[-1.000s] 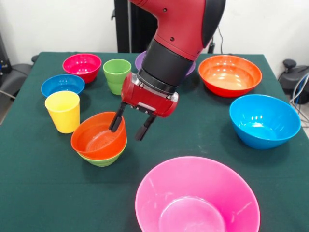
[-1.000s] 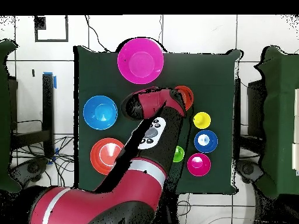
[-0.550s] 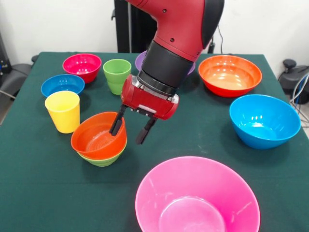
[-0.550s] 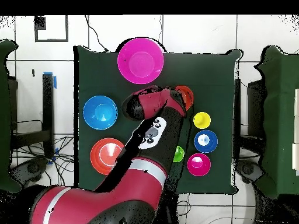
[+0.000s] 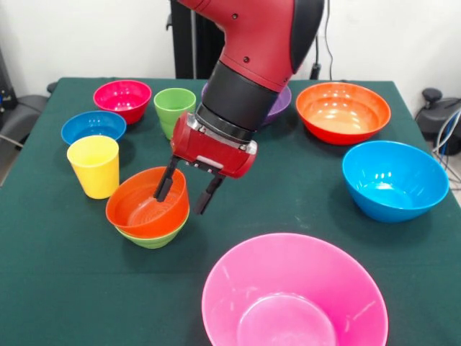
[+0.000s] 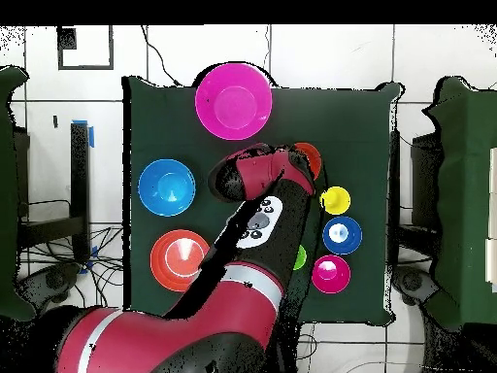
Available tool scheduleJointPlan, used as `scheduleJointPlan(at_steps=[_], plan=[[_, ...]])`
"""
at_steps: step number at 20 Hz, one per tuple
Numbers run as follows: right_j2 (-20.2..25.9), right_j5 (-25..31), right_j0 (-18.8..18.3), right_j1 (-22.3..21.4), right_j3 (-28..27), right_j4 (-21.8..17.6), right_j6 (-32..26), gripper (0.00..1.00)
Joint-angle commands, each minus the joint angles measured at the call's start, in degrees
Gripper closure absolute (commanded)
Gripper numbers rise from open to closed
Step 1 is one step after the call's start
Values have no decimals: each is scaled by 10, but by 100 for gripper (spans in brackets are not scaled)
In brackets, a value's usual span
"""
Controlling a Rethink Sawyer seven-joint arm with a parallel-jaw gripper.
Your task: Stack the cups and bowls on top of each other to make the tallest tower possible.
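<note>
My gripper [image 5: 182, 199] is open and straddles the right rim of the small orange-red bowl [image 5: 137, 209]. One finger is inside the bowl and the other is outside it. That bowl is nested in the small light-green bowl [image 5: 155, 239], a two-bowl tower at the front left. The yellow cup [image 5: 94, 166] stands just left of it, and the green cup [image 5: 173, 112] stands behind. In the overhead view the arm hides the gripper, and only part of the orange-red bowl [image 6: 309, 153] shows.
The large pink bowl [image 5: 294, 295] sits at the near edge and the light blue bowl [image 5: 395, 179] at the right. The large orange bowl [image 5: 343, 109] is at the far right. The purple bowl [image 5: 279, 107] is mostly behind the arm. The magenta-red bowl [image 5: 122, 97] and dark blue bowl [image 5: 92, 126] lie far left.
The gripper has shifted left toward the orange-red bowl and dipped slightly, so its left finger is now further inside the bowl. It stays open, and no bowl or cup has moved.
</note>
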Motion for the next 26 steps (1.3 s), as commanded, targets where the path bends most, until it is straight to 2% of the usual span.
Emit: scheduleJointPlan(at_steps=[1, 7, 26], plan=[[71, -12, -19, 31, 36, -51, -8, 0], [78, -6, -24, 27, 42, -58, -5, 0], [134, -4, -55, 6, 63, -45, -5, 0]])
